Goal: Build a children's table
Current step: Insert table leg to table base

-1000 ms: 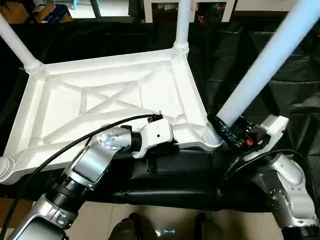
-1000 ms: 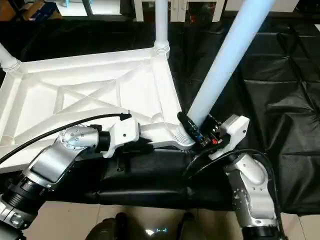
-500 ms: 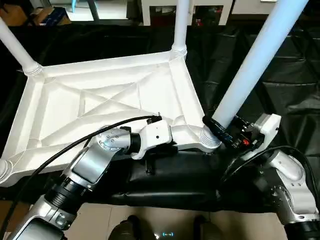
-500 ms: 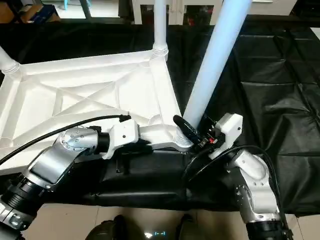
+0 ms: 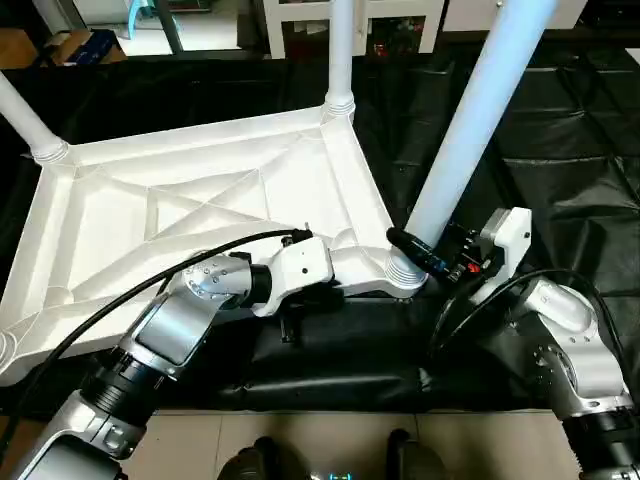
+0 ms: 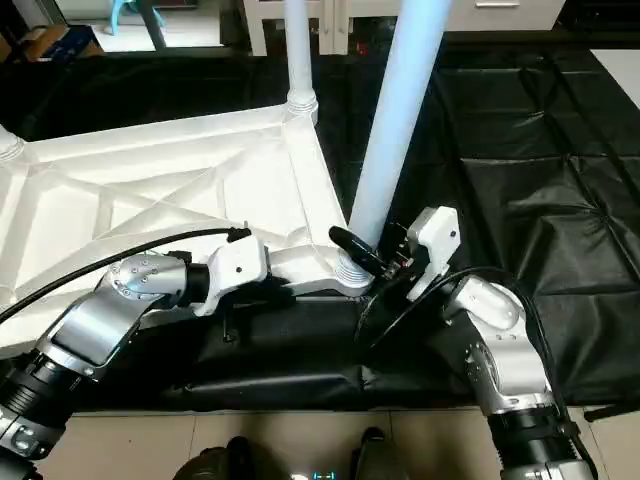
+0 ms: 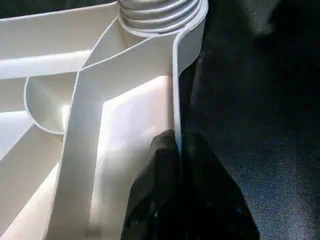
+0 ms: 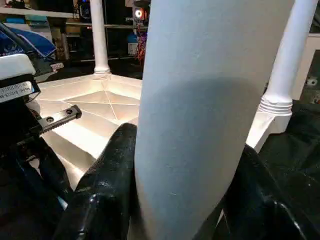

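White plastic rectangular table top [image 5: 200,200] lies underside up on black sheeting [image 5: 570,130], X-ribs facing the camera, round sockets at the corners. Far-left corner: white tapered tube leg [image 5: 25,115] seated in its socket, leaning out toward frame left. Near-left corner socket [image 5: 5,350] sits at the frame edge; can't tell what it holds. Left gripper [image 7: 177,150], on the silver left forearm w/ black cable [image 5: 130,300], is at the top's near edge rim, close to the near-right corner; in the left wrist view its two black fingers [image 7: 160,175] are closed on the thin white rim wall, one each side. Far-right corner: second white tube leg [image 5: 340,50] stands roughly upright in its socket. Near-right corner: third white tube leg [image 5: 475,110], large in frame, lower end in the ribbed socket [image 5: 400,268], tilted up and to the right. Right gripper [image 8: 180,165] sits just above that socket; black fingers [image 8: 107,175] clamped on the leg's lower end, one each side. White shelving [image 5: 400,15] w/ square frames at the back, beyond the sheeting.
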